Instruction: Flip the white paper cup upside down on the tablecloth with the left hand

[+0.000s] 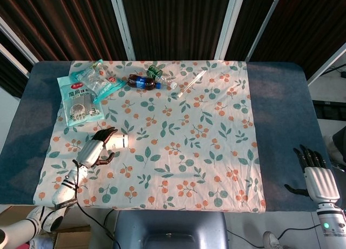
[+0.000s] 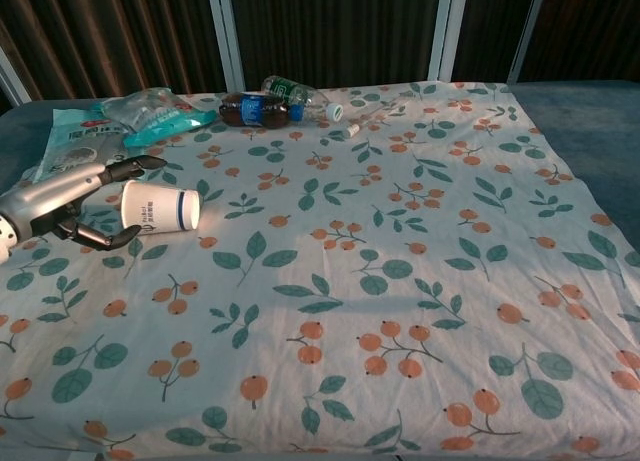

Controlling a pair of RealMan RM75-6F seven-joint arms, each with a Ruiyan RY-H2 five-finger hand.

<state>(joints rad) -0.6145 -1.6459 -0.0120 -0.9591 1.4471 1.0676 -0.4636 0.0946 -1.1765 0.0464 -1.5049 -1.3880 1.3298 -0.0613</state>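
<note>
The white paper cup with a dark blue band lies on its side on the tablecloth, its wide end toward my left hand. The hand's fingers stretch out straight over the cup's wide end and its thumb lies on the cloth below it, so the cup sits loosely between them without being gripped. In the head view the cup and left hand are at the cloth's left side. My right hand rests at the bottom right, off the cloth, with fingers straight and empty.
Snack packets lie at the cloth's far left corner. A dark cola bottle, a green bottle and a clear tube lie along the far edge. Bare blue table flanks the cloth.
</note>
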